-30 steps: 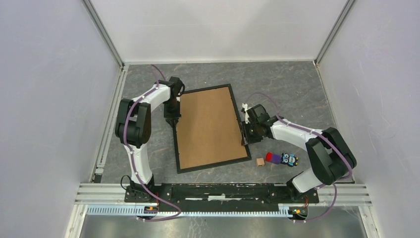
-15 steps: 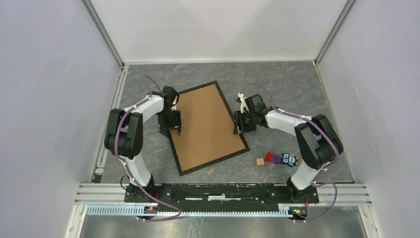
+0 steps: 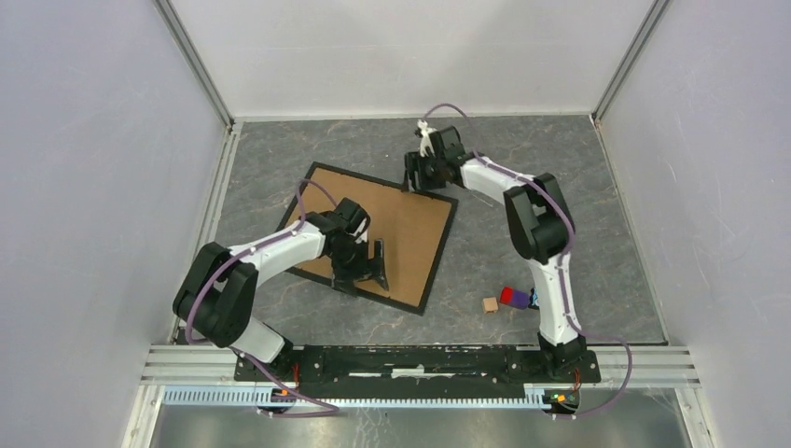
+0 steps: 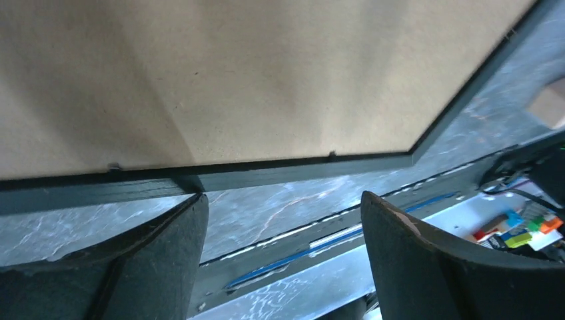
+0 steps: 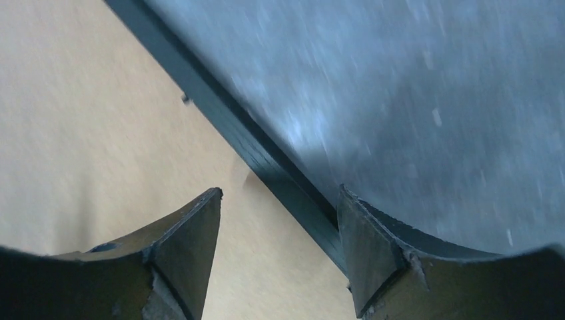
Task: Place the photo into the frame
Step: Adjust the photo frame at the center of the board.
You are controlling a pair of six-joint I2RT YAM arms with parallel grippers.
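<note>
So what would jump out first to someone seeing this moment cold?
The big black frame lies askew in the middle of the grey table, its brown backing board facing up. Both arms crowd it: the left pincer is open at its near edge, and the right pincer is open astride the rim at the far corner. A small tan block sits apart, to the frame's right.

The frame (image 3: 439, 254) lies skewed; left pincer (image 3: 369, 272) at near edge, right pincer (image 3: 416, 177) far.
</note>
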